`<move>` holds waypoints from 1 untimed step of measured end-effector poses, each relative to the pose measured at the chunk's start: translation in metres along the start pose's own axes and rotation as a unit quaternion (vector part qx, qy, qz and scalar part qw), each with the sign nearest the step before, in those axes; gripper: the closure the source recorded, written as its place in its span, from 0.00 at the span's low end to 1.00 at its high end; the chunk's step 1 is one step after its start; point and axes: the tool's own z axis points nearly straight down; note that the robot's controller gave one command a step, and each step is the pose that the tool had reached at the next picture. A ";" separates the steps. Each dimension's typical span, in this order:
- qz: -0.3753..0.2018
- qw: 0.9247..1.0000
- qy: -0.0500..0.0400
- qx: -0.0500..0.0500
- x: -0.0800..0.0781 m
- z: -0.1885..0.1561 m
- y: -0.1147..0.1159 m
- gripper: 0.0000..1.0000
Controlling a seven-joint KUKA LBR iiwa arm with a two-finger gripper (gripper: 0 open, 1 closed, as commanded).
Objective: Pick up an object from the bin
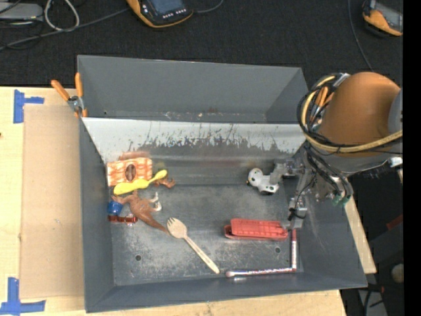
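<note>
Gripper (pixel 297 213) is low at the bin's (pixel 197 104) 3 o'clock side, under the orange-covered wrist. Whether it is open or closed cannot be told.

Close by is a red ridged block (pixel 256 230), lying flat at 4 o'clock on the bin floor, its right end just beside the gripper at the gripper's 7 o'clock.

An L-shaped metal rod (pixel 293 254) lies at 5 o'clock, its short leg pointing up toward the gripper.

A white and grey part (pixel 263 181) sits at 2 o'clock.

A wooden fork (pixel 191 243) lies at 7 o'clock.

At 9 o'clock there is a small heap: orange packet (pixel 129 170), yellow toy (pixel 139 184), brown dinosaur (pixel 141 210).
</note>
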 end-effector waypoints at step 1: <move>-0.001 1.000 -0.004 0.000 -0.002 -0.004 0.000 0.00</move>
